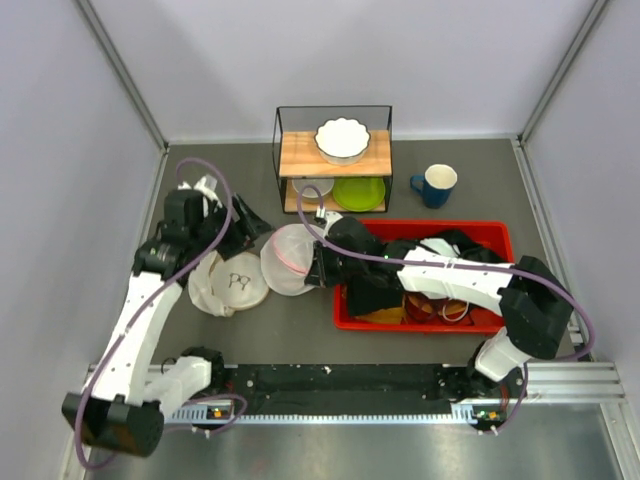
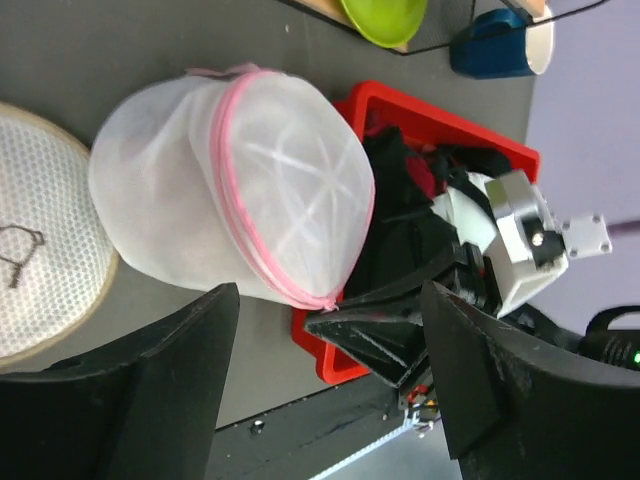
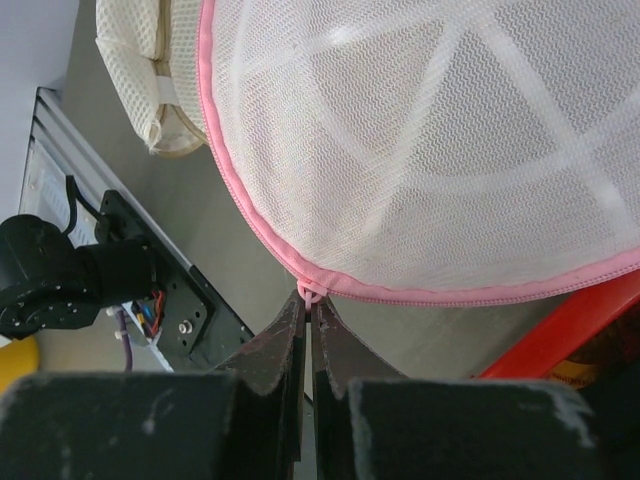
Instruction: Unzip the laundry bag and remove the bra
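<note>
We look down on a dark grey desk [image 1: 480, 165] boxed in by pale walls [image 1: 340, 60] on three sides. At the back stands a black wire shelf [image 1: 300, 155] with wooden boards.

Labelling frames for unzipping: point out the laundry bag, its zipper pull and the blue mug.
laundry bag [image 2: 290, 190]: left wrist view, middle of the mesh dome.
zipper pull [image 3: 311, 293]: right wrist view, pink tab below the band.
blue mug [image 1: 432, 192]: top view, outer wall.

Laundry bag [image 1: 288, 262] between padded piece [image 1: 235, 285] (left) and bin [image 1: 480, 226]
</note>
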Controlling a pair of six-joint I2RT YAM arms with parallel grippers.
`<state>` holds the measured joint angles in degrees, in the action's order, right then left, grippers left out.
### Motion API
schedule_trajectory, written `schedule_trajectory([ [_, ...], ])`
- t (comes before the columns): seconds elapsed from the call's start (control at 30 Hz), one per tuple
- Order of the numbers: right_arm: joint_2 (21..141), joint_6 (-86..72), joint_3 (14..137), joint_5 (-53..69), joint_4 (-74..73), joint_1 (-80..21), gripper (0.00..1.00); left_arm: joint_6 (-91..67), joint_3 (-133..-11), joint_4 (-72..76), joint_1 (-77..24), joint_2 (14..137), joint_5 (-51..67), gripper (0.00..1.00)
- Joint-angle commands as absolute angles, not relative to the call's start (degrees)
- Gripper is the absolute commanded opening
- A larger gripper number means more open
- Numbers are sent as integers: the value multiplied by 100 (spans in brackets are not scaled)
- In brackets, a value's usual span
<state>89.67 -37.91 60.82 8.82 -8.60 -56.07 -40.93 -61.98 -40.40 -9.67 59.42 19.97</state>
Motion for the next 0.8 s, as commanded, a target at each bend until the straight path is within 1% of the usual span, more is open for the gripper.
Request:
schedule_trajectory([
  [0.0,8974,-3885,6310,853,-712,-5669,0,-4727,-5170,-3763,-1063,5486,2328,78],
  [0.13,9061,-3867,6354,914,-729,-5669,0,-5237,-4659,-2963,-1248,5545,2522,73],
  [0.23,9114,-3867,6372,984,-738,-5669,0,-5308,-4684,-2734,-1450,5826,2365,69],
  [0.4,9114,-3867,6372,1037,-756,-5669,0,-5387,-4694,-2488,-1573,6214,2267,66],
  [0.47,9097,-3867,6355,1063,-765,-5669,0,-5440,-4589,-2146,-1634,6353,2285,62],
  [0.53,9062,-3859,6311,1046,-765,-5669,0,-5414,-4605,-2022,-1713,6494,2346,55],
  [0.6,9018,-3867,6276,1011,-809,-5669,0,-5353,-4728,-2065,-1758,6688,2347,27],
  [0.63,8991,-3867,6214,993,-809,-5660,0,-5248,-4789,-2126,-1758,6706,2268,11],
  [0.67,8922,-3867,6162,976,-835,-5634,0,-5151,-5008,-2388,-1749,6732,2172,0],
  [0.77,8685,-3929,5846,984,-835,-5397,0,-4694,-5561,-2933,-1697,6741,1847,0],
])
